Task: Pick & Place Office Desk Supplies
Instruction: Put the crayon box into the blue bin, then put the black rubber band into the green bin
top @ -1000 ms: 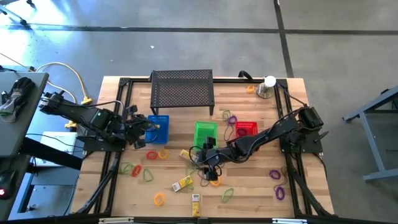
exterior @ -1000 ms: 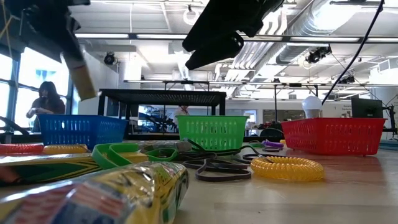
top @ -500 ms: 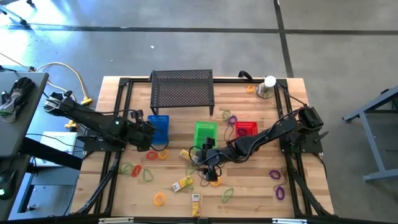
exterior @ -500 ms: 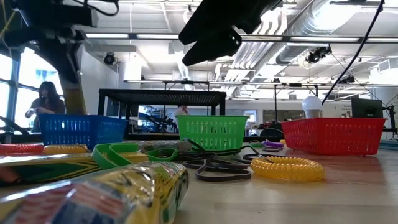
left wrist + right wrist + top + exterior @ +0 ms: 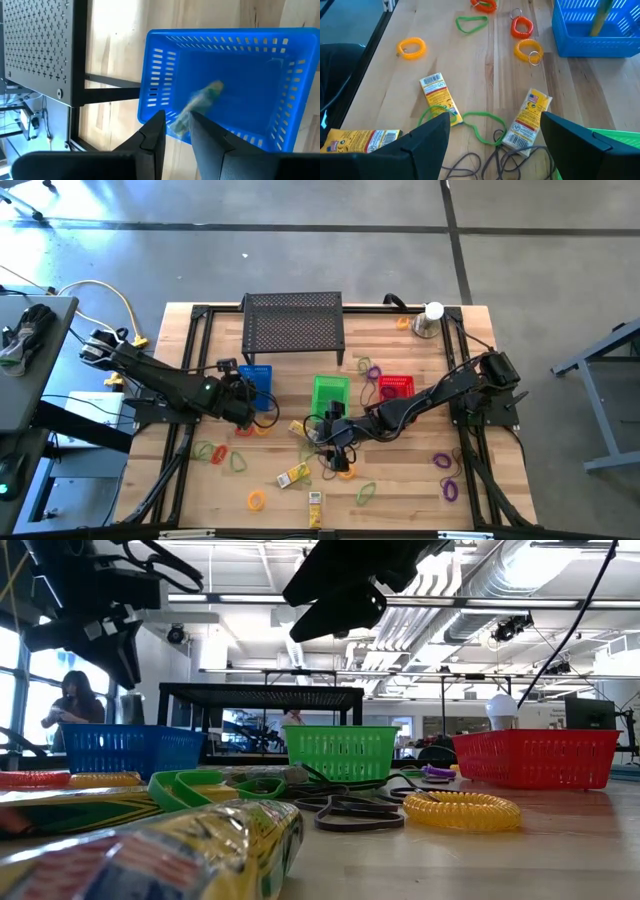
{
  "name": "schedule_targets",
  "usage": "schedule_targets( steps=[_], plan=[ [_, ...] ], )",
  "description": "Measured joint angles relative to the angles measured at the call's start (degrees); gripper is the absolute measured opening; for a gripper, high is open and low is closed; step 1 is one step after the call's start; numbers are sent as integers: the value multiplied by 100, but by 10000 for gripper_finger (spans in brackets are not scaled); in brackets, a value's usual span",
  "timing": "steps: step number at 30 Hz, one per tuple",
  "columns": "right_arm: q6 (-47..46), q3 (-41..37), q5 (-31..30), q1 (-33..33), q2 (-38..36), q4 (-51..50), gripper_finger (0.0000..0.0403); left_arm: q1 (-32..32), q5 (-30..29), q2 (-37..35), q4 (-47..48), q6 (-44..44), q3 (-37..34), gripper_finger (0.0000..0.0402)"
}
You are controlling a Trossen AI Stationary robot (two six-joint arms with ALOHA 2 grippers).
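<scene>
**Current state**

The left gripper hovers over the blue basket, which stands on the table just beside the black perforated shelf. Its jaws are parted by a narrow gap only. A yellow-green pack shows blurred directly ahead of that gap and inside the basket walls. Its near end is at the fingertips. Its long axis slants away from them toward the basket floor. It looks to be out of the pads' grip (the blur prevents a firm reading).

**Governing relation**

The pack lies forward of the left jaws and wholly over the basket interior, not over the rim. In my judgement, placement needs no sideways correction. The jaws need only clear the pack and the arm lift away.

**Other arm**

The right gripper hovers in front of the green basket with its jaws wide apart and nothing between them. Below it lie two yellow blocks, one toward one finger and the other toward the opposite finger, with a green loop between them. The right arm is the nearer arm to this cluster. Each block lies with its long axis running roughly forward from the jaws, so the jaws would close across its short side.
</scene>
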State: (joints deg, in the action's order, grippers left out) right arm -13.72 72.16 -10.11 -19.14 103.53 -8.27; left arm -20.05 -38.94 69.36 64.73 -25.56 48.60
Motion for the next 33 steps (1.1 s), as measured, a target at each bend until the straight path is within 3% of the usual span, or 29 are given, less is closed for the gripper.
schedule_targets(
  steps=[20, 24, 30, 33],
  plan=[
    [336, 0, 45, -81, 0, 206, 299, -6, -5, -11, 46, -319, 65, 110],
    [-169, 4, 719, -55, -4, -317, 299, -61, 559, -15, 42, -385, 205, 110],
    [-2044, 4, 2385, 2, -4, -1761, 299, -223, 1589, -17, 40, -748, 278, 110],
    [-2608, 4, 2362, -120, -4, -2326, 299, -325, 1670, -17, 19, -1129, 278, 110]
  ],
)
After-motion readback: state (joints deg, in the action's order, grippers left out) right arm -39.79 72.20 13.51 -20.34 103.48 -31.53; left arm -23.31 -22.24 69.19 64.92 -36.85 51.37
